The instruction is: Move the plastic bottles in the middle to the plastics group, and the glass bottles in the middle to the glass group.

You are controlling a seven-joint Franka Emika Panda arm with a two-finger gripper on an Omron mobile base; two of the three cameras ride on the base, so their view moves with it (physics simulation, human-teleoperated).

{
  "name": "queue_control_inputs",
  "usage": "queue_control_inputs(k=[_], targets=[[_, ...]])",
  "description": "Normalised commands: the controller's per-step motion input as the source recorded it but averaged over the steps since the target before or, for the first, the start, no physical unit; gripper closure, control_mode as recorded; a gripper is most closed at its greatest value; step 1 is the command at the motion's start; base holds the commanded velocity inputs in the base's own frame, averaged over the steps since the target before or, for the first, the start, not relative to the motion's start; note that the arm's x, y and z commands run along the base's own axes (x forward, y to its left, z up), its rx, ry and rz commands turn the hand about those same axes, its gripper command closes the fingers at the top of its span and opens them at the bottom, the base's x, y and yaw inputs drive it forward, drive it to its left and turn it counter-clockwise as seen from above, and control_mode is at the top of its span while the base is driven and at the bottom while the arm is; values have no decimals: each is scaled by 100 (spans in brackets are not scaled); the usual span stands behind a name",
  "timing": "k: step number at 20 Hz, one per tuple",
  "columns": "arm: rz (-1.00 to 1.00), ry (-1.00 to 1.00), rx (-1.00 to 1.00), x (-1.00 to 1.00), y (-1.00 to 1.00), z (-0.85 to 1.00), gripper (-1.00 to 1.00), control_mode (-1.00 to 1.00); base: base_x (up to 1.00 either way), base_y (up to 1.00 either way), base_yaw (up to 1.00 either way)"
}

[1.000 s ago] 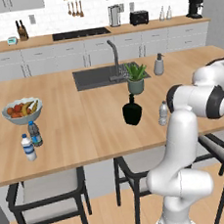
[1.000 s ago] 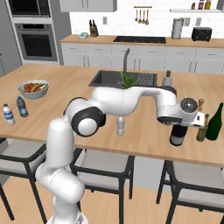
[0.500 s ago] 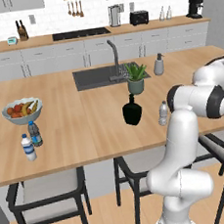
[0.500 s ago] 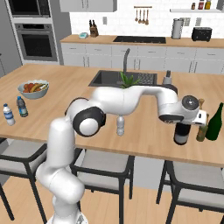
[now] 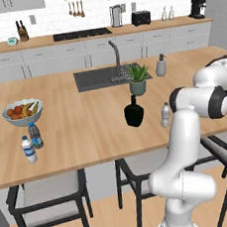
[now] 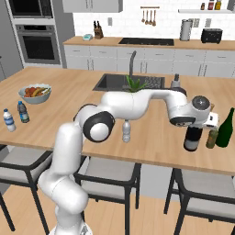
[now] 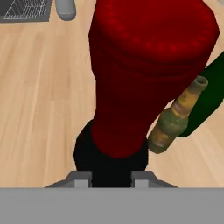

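End effector (image 6: 194, 130) clamped on wine bottle (image 6: 193, 138) (upright) beside olive-green bottle (image 6: 226, 129).

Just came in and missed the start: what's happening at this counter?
The robot's tool sits over the red-topped wine bottle, standing at the counter's right end beside the olive-green bottle; whether it grips is unclear. The squat black bottle and clear water bottle wait mid-counter. Two small water bottles stand near the fruit bowl.
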Motion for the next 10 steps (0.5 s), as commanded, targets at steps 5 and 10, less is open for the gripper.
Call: queue_control_inputs(k=[5,10], targets=[[0,3,0,18,-3,0,100,-100,0,0,0],[0,2,0,9,-4,0,100,-100,0,0,0]])
